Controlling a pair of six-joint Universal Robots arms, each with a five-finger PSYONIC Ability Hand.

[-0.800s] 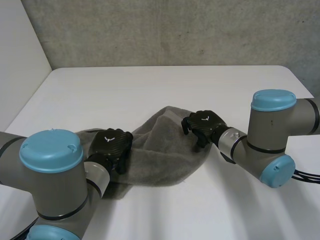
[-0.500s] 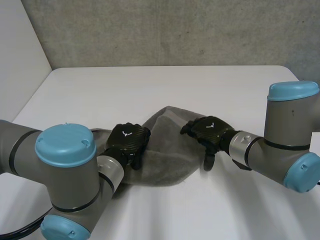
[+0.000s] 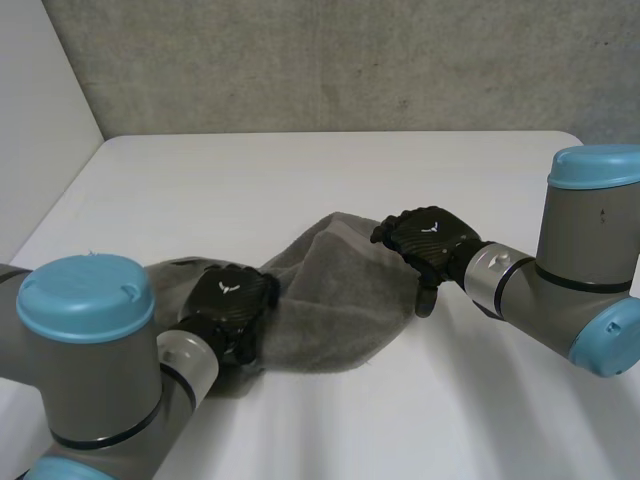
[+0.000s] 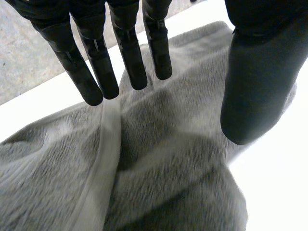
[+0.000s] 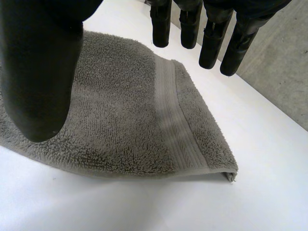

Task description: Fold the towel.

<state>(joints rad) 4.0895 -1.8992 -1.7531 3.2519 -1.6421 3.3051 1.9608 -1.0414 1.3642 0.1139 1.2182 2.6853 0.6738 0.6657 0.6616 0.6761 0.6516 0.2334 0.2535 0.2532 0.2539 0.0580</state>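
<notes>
towel [image 3: 330, 305], grey and rumpled, out in the middle of the white table [image 3: 300, 180], and its long axis runs on a slant, from the near end by the left arm [image 3: 90, 340] across to the far end by the right arm [image 3: 560, 290]. so each arm has its own end, and that's the relation to watch. left hand [image 3: 228, 300] sits over the near end, fingers [image 4: 130, 53] straight, thumb [image 4: 255, 86] set wide, holding nothing, a pale band [image 4: 103, 163] running out from the fingertips. right hand [image 3: 428, 240] is at the far edge, straight-fingered and empty too, with the woven stripe [image 5: 175, 125] and a doubled corner [image 5: 226, 171] just past its fingertips. my read: neither hand is nearer, and a pinch at each end looks like the next call.
</notes>
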